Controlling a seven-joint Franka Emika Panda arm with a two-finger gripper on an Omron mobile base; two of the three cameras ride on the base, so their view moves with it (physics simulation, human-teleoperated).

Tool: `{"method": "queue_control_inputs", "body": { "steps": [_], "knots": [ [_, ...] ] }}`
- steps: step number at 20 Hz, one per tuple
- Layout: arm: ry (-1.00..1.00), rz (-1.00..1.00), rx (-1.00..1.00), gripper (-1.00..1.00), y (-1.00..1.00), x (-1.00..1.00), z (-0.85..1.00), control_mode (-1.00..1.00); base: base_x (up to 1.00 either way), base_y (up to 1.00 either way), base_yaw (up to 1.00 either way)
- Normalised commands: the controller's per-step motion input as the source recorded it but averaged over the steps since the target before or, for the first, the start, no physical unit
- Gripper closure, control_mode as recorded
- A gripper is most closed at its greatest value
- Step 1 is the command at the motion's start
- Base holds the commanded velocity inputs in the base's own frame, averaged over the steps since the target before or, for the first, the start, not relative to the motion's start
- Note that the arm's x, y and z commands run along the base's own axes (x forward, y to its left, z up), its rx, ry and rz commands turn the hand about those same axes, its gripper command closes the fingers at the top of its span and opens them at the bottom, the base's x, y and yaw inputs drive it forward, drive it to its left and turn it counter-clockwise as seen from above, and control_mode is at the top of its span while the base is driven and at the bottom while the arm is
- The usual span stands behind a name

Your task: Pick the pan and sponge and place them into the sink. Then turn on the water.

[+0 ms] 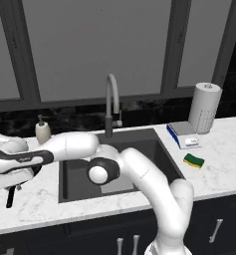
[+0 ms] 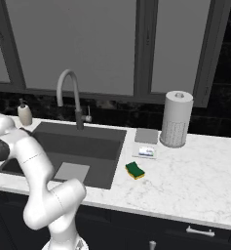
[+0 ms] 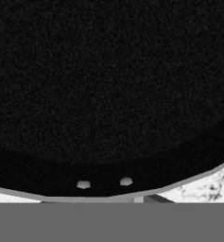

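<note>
The black pan [image 3: 108, 85] lies close under the hand camera, and its rim with two small rivets runs along the bottom of that view. From the left base, its thin handle [image 1: 10, 198] pokes out below the hand on the counter left of the sink [image 1: 139, 144]. My gripper [image 1: 12, 185] is low over the pan and shut on its rim near the handle joint, with the fingertips hidden. The yellow-and-green sponge [image 1: 194, 160] [image 2: 135, 170] rests on the marble right of the sink [image 2: 87, 141]. No water falls from the faucet [image 1: 111, 99].
A cream soap dispenser [image 1: 43, 130] stands behind the pan's spot. A blue-and-white box [image 1: 184, 135] and a paper towel roll [image 1: 205, 107] stand at the back right of the sink. My arm stretches across the basin's front half.
</note>
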Motion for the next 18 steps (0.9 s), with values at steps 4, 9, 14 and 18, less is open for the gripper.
{"method": "queue_control_inputs", "body": {
  "steps": [4,9,14,18],
  "knots": [
    [-0.05,-0.03,0.0,1.0,-0.79,-0.13,0.0,-1.0,0.0,0.0,0.0],
    [-0.11,-0.08,0.06,1.0,-0.62,-0.22,0.06,-1.0,0.0,0.0,0.0],
    [-0.11,-0.1,0.08,1.0,-0.49,-0.28,0.18,-1.0,0.0,0.0,0.0],
    [-0.02,-0.13,0.11,1.0,-0.48,-0.16,0.31,-1.0,0.0,0.0,0.0]
  ]
}}
